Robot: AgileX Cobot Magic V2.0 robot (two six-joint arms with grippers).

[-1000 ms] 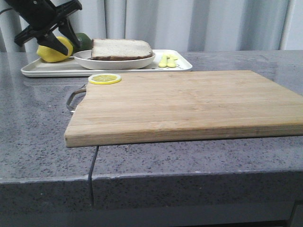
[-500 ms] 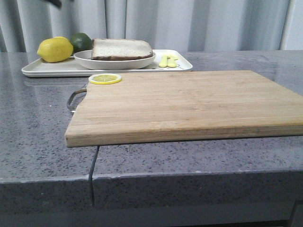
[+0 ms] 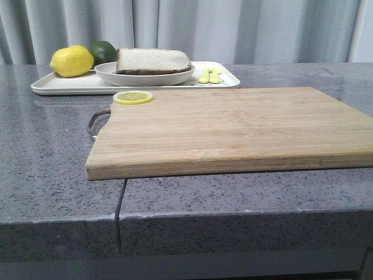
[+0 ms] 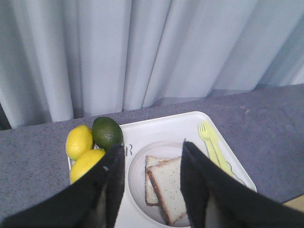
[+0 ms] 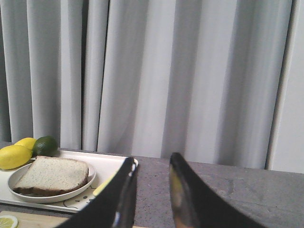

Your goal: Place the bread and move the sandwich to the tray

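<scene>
Sandwich (image 3: 154, 62) plated at the tray's (image 3: 58, 86) middle; both pincers, left (image 4: 152, 164) and right (image 5: 152, 175), open and empty. Risk: a descending left pincer nudging the plate.

Speckled grey stone table (image 3: 46, 169); pale striped-grain wooden cutting board (image 3: 233, 125); white rectangular tray (image 3: 64, 86); brown-crusted white bread sandwich (image 3: 152, 60); yellow lemon (image 3: 71, 61); dark green lime (image 3: 105, 51).

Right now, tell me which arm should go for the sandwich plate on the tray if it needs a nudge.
Left. Its open fingers are raised high, pointing toward the sandwich on the tray; the right gripper views it from off to the side.
</scene>
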